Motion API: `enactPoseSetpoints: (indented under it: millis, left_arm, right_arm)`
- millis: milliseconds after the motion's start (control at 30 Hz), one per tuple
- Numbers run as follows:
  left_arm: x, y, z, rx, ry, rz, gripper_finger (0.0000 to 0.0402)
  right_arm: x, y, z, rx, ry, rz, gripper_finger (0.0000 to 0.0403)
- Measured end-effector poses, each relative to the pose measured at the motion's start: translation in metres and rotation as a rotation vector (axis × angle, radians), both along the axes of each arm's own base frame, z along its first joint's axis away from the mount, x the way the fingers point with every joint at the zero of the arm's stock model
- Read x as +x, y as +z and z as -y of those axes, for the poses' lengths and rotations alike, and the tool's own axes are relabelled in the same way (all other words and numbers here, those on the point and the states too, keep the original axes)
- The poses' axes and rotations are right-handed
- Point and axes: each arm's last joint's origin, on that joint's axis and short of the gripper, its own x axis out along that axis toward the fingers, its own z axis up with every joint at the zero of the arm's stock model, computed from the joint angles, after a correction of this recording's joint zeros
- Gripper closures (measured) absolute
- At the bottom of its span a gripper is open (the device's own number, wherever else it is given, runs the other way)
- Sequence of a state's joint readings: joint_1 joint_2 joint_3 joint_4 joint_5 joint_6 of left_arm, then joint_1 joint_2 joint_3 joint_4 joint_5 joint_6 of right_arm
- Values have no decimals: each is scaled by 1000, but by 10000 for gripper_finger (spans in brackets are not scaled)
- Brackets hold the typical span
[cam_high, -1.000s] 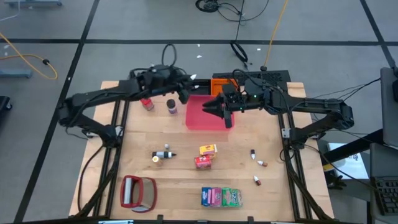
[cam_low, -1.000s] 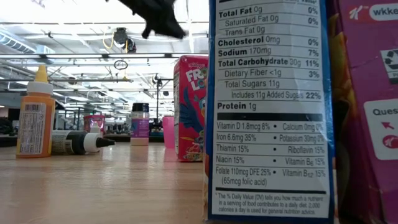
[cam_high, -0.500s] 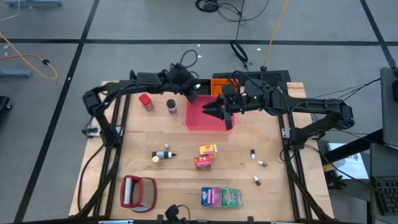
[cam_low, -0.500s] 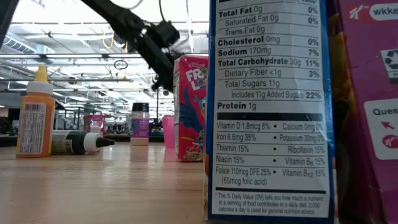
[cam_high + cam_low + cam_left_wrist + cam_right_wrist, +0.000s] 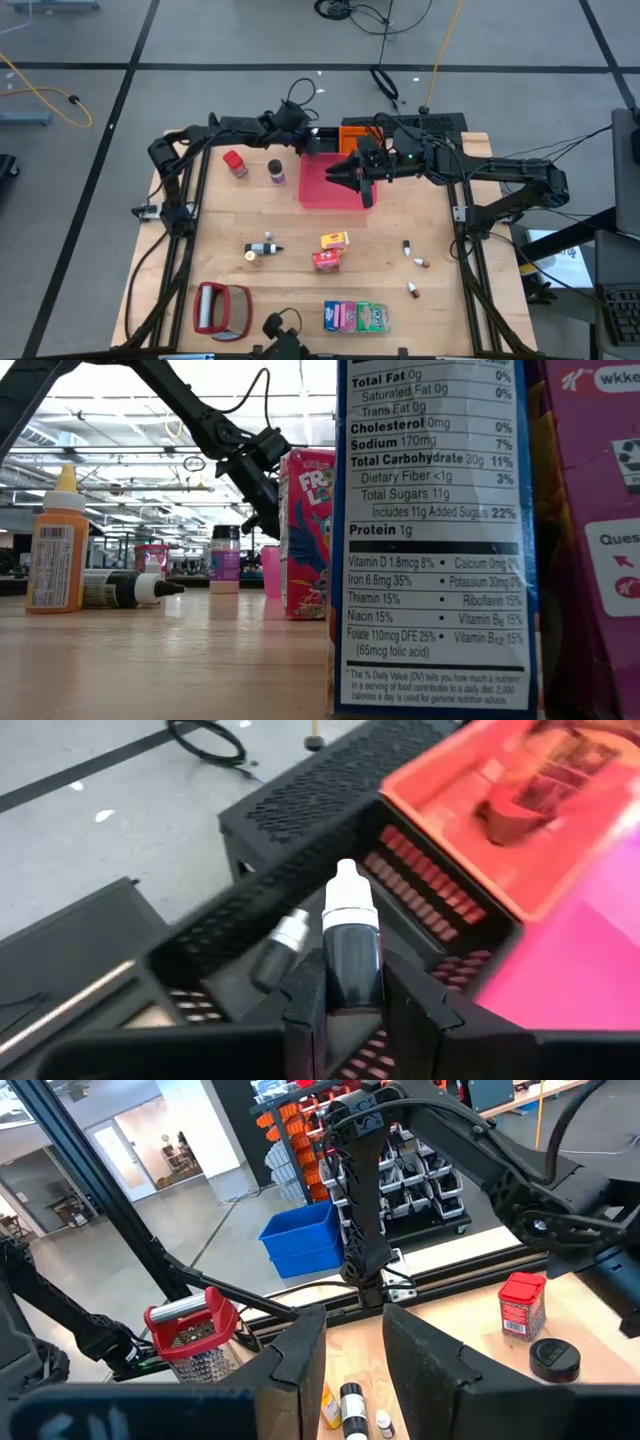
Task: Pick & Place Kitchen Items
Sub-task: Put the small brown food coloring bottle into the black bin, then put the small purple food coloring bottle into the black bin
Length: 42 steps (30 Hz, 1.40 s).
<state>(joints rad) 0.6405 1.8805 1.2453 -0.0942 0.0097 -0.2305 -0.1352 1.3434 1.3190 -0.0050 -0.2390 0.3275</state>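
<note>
Left tool grasping a small dark bottle at the far edge of the table

We see the left tool clenched on the small dark bottle, white cap pointing forward, held over a black perforated bin beside the orange bin; a second small bottle lies in the black bin just beside it; from above, the left tool sits at the far edge of the pink tray; the right tool hovers over that tray, its fingers a narrow gap apart, grasping nothing; the red container and purple jar stand near the tray; cartons and packets rest nearer the front.
</note>
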Motion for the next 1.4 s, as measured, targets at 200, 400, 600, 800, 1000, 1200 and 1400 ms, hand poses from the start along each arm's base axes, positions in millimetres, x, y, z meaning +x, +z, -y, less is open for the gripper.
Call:
enactPoseSetpoints:
  millis: [200, 400, 600, 800, 1000, 1200, 1400]
  left_arm:
    - [-7, 0, -8, -30, 50, 21, 316]
    - [-7, -1, -9, -35, 54, 17, 280]
    - [-7, -1, -9, -37, 53, 17, 251]
    - [-6, -1, -7, -41, 44, 19, 234]
    - [-3, 0, -2, -101, -45, 61, 231]
    - [-1, 4, 3, -168, -141, 114, 231]
    - [1, 21, 13, -128, -178, 145, 231]
  right_arm:
    - [0, 0, 0, -7, 0, 1, 308]
    - [0, 0, 0, -18, -2, 2, 309]
    - [0, 0, 0, -19, -3, 2, 310]
    - [0, -2, 0, -16, -3, -20, 310]
    - [-2, -12, 0, -2, -1, -121, 309]
    - [-8, -21, -3, 17, 73, -235, 309]
    - [-26, -29, -7, 81, 114, -405, 309]
